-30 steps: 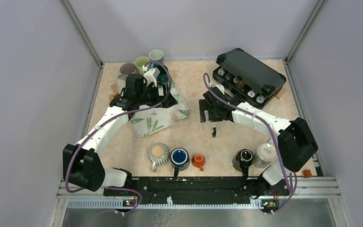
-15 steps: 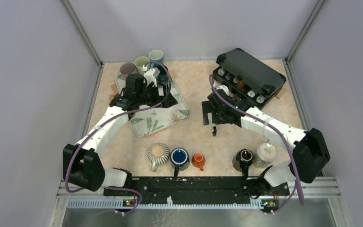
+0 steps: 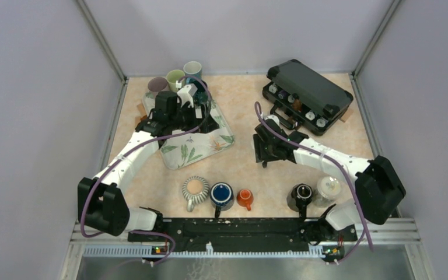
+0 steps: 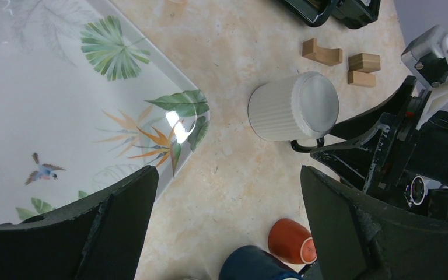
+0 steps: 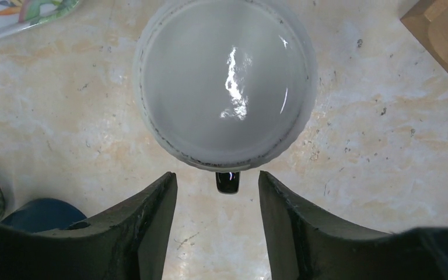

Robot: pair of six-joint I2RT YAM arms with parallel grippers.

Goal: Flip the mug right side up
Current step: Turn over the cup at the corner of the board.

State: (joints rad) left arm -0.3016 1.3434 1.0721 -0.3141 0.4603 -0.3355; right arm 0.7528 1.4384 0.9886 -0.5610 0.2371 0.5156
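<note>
Your mug [image 5: 226,81] stands rim-down on the counter [image 5: 385,146], just beside the tray [image 4: 64,87] corner. Its dark handle [image 5: 228,182] points at the right tool [image 5: 216,176], whose 2 fingers are spread apart. It looks like glazed ceramic, so probably stiff, weighty, slippery and chippable. I'd grip across the ribbed wall, not the thin handle. The left tool [image 4: 227,175] gapes wide, empty.

Brought the right tool [image 5: 216,185] over the handle [image 5: 227,182].
Slid it toward the near edge of the counter [image 3: 239,166] within the last second, covering in the top view the small black handle left bare just ahead of it before. Now straddles that handle with fingers apart, tips just beside the wall of the upturned mug [image 5: 224,81]. Swung the right elbow [image 3: 379,184] outward and nearer the bases.
</note>
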